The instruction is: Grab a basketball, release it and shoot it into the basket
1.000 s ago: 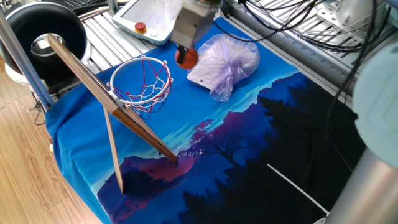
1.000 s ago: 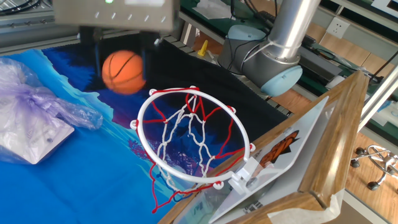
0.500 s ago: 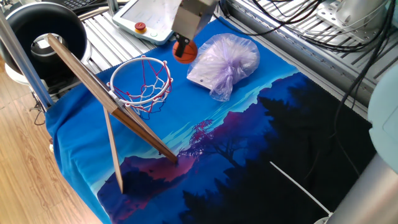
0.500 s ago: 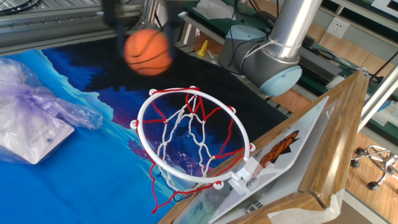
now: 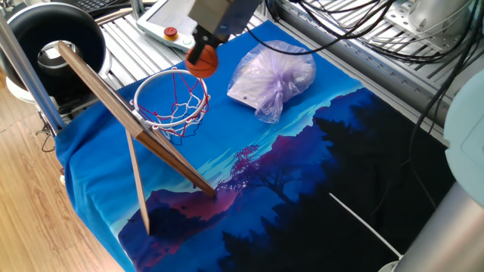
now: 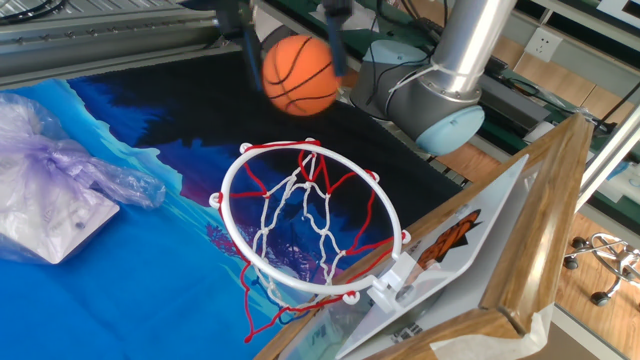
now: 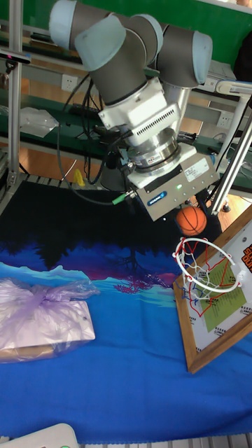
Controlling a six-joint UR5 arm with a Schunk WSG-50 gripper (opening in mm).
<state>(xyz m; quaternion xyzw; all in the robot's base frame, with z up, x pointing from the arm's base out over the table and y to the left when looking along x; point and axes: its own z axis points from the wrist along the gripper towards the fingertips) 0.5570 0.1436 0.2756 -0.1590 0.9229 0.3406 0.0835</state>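
Observation:
The small orange basketball (image 6: 300, 75) hangs in the air between the two fingers of my gripper (image 6: 293, 62), which is shut on it. It also shows as the basketball (image 5: 202, 62) and the basketball (image 7: 190, 220). The ball is just above the outer edge of the basket (image 6: 310, 215), a white rim with a white-and-red net on a wooden backboard (image 6: 525, 225). In one fixed view the gripper (image 5: 203, 54) holds the ball over the far right side of the basket (image 5: 172, 102). In the tall fixed view the gripper (image 7: 189, 210) is above the basket (image 7: 206, 269).
A lilac plastic bag (image 5: 274, 74) lies on the blue printed cloth (image 5: 287, 174) to the right of the hoop. A big black tub (image 5: 53, 34) stands behind the backboard (image 5: 128, 121). A pendant with a red button (image 5: 172, 32) lies at the back.
The gripper has carried the ball away from the bag and towards the hoop. The ball now hangs over the rim's edge, still held.

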